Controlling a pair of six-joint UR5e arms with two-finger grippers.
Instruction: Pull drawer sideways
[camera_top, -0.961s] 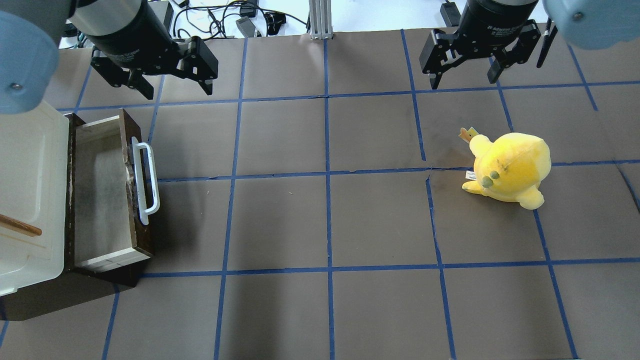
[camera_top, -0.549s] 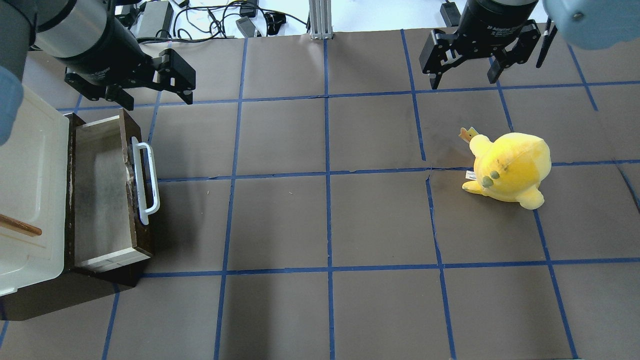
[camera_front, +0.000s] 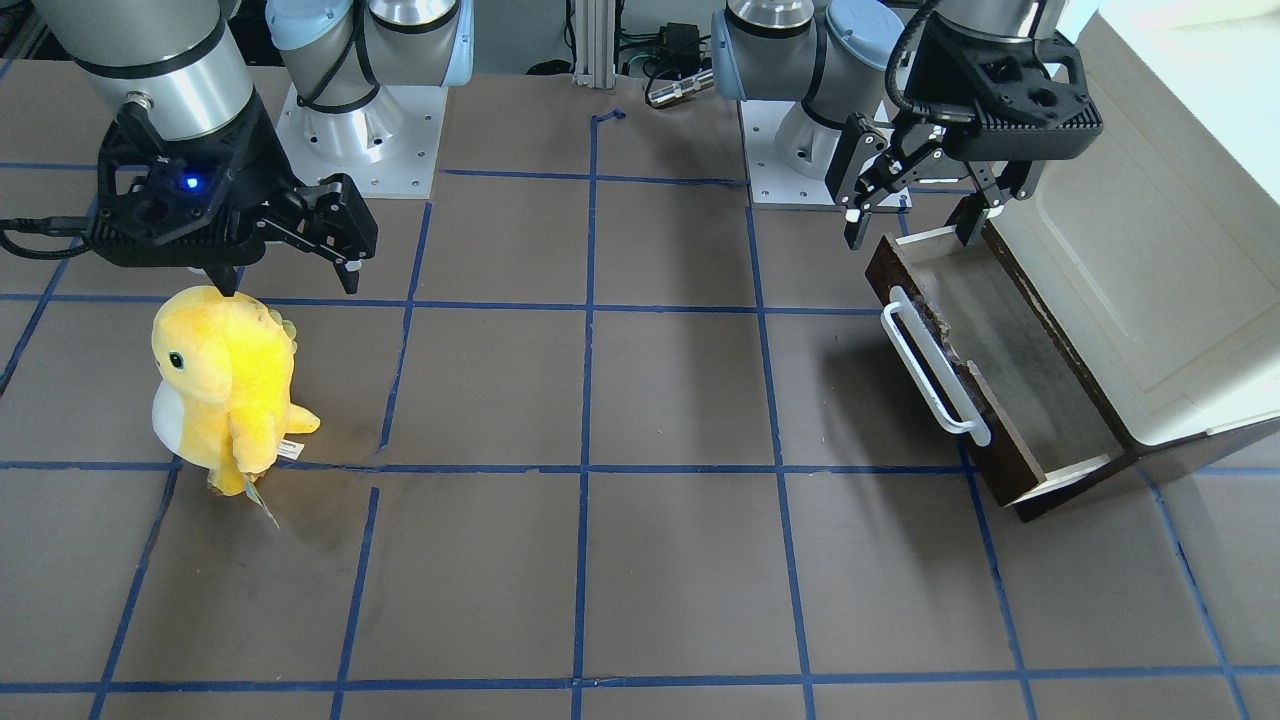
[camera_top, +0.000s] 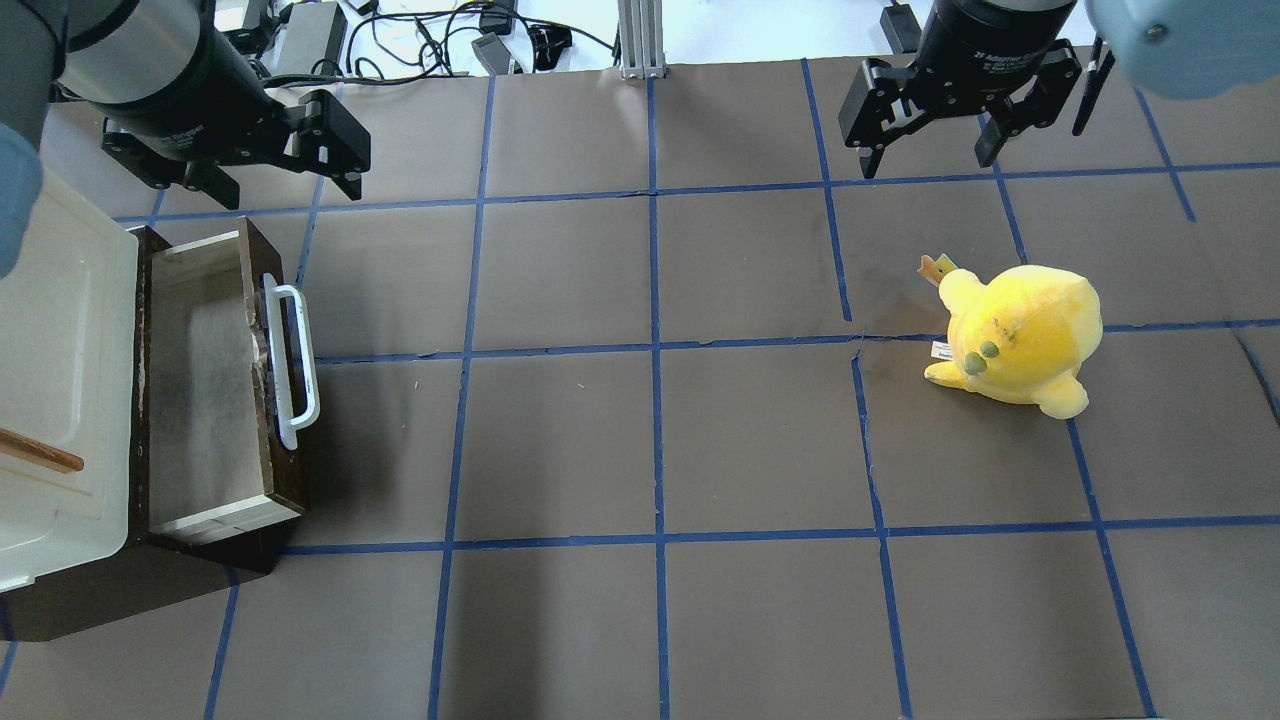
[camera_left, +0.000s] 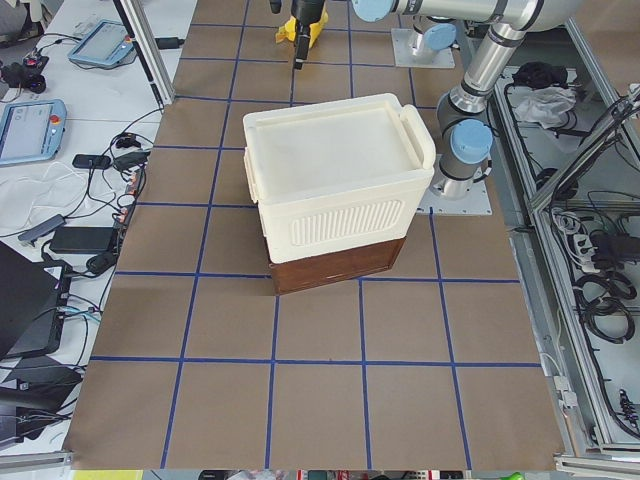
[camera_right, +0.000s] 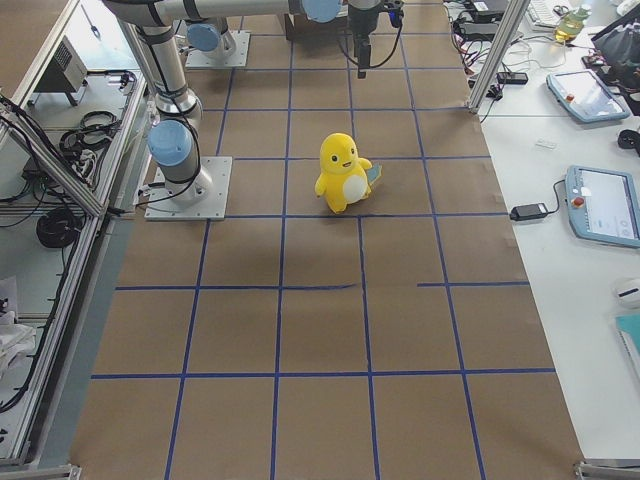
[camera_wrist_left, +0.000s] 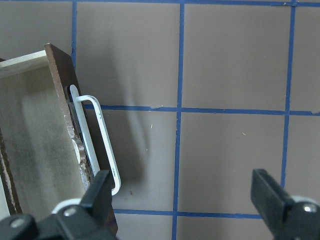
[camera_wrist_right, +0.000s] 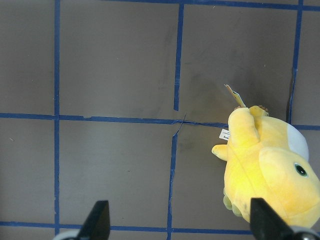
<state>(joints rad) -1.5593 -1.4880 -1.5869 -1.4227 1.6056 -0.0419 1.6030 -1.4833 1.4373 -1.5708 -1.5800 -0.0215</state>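
The drawer (camera_top: 205, 385) has a dark brown front, a white bar handle (camera_top: 297, 365) and pale inner walls. It stands pulled out from under the cream cabinet at the table's left side, and its inside looks empty. It also shows in the front-facing view (camera_front: 1010, 380) and the left wrist view (camera_wrist_left: 35, 145). My left gripper (camera_top: 287, 187) is open and empty. It hovers above the far end of the drawer and touches nothing (camera_front: 910, 235). My right gripper (camera_top: 928, 165) is open and empty, up beyond the yellow plush toy.
A cream cabinet (camera_top: 60, 360) with a small brown wooden handle (camera_top: 40, 452) sits on a dark brown base at the left edge. A yellow plush toy (camera_top: 1020, 335) stands right of centre. Blue tape lines grid the brown table cover (camera_top: 650, 440).
My left gripper has moved left, staying open and empty, and is now more over the drawer's far end. The drawer, the toy and the right arm have not moved.
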